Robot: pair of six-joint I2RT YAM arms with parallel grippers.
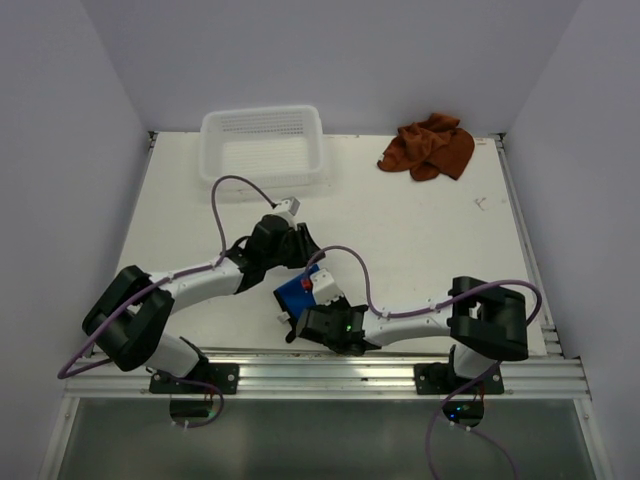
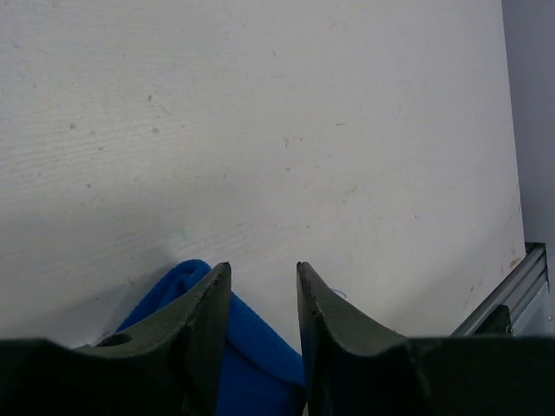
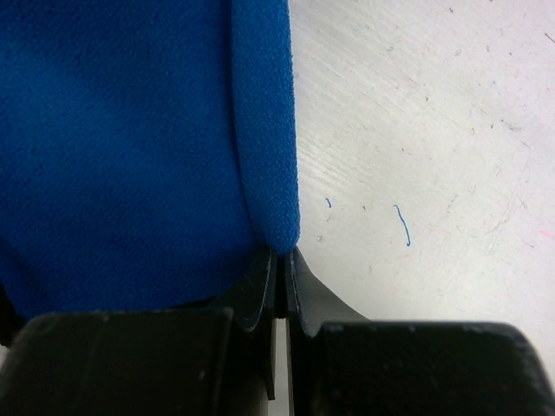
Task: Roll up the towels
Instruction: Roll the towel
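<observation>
L gripper [image 2: 263, 267] is raised over the table, jaws apart, blue towel [image 2: 256, 360] partly betw. its fingers, near the front edge; R gripper [image 3: 283, 256] is closed tight, apparently nipping the towel's folded hem; I judge we're mid-roll on the blue one; next move needs an even turn w/o slipping; rust-brown towel [image 1: 430, 148] lies crumpled back-right, not yet rolled.
</observation>
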